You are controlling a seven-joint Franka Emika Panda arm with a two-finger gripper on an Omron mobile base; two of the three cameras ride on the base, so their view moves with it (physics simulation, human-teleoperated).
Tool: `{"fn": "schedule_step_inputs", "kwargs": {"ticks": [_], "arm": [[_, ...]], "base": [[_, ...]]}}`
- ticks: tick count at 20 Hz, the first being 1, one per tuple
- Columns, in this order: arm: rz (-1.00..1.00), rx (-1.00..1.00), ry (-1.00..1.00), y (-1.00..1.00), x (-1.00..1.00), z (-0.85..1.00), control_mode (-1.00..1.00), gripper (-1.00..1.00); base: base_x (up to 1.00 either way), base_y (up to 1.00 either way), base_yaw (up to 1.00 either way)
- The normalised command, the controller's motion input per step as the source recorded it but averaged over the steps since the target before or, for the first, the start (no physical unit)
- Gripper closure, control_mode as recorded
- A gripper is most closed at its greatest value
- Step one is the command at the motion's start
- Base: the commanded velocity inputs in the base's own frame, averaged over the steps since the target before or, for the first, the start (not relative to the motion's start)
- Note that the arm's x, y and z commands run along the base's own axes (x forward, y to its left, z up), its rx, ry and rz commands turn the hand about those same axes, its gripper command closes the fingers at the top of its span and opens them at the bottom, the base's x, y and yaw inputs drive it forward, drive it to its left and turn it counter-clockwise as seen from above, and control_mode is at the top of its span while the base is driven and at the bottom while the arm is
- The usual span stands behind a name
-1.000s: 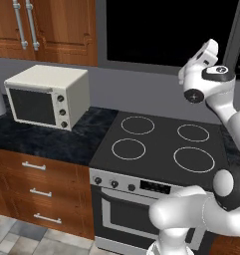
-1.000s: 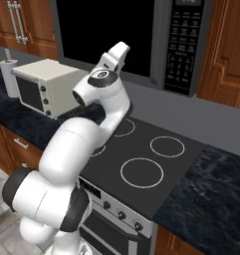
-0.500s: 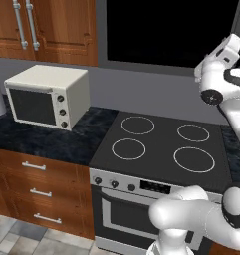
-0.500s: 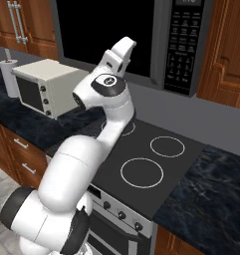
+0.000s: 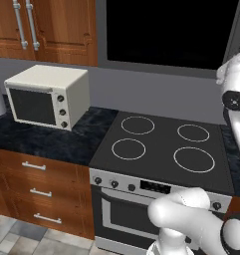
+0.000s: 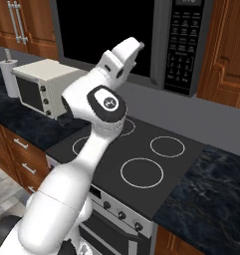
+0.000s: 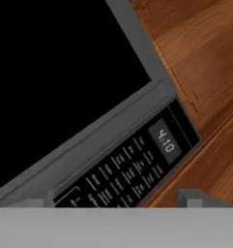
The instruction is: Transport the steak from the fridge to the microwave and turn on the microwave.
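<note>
The microwave (image 6: 96,30) is built in above the stove, its dark glass door (image 7: 55,87) shut in a grey frame. Its black keypad panel (image 7: 132,169) shows 4:10 on the display (image 7: 165,141). My gripper (image 6: 136,48) is raised in front of the door's lower right part, pointing at the door and panel (image 6: 183,47). In the hand view the gripper (image 7: 113,199) is open, one fingertip (image 7: 190,196) far from the other, with nothing between them. From the left base view the microwave (image 5: 171,30) fills the top. The steak and the fridge are out of view.
A black stove top (image 5: 161,149) with several ring burners lies below the microwave. A cream box oven with knobs (image 5: 47,97) stands on the dark counter at the left. Wooden cabinets (image 6: 226,50) flank the microwave, and a paper towel roll (image 6: 11,77) stands far left.
My hand has swung to the right along the microwave front, toward the keypad side. The arm now sits at the right edge of the left base view.
</note>
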Motion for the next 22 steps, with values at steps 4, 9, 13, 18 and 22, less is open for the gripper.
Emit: {"fn": "schedule_step_inputs", "kwargs": {"ticks": [4, 9, 13, 18, 22], "arm": [[-0.09, 0.26, 0.00, -0.38, -0.77, 0.01, -1.00, -1.00], [0.00, 0.33, 0.00, -0.60, -0.27, 0.00, -1.00, -1.00], [0.03, 0.38, 0.00, -0.56, -0.04, -0.10, -1.00, -1.00], [0.01, 0.25, -0.01, -0.12, 0.00, -0.38, -1.00, -1.00], [0.00, 0.17, -0.06, 0.00, 0.00, -0.39, -1.00, -1.00]], "base": [[0.00, 0.00, 0.00], [0.00, 0.00, 0.00], [0.00, 0.00, 0.00], [0.00, 0.00, 0.00], [0.00, 0.00, 0.00]]}}
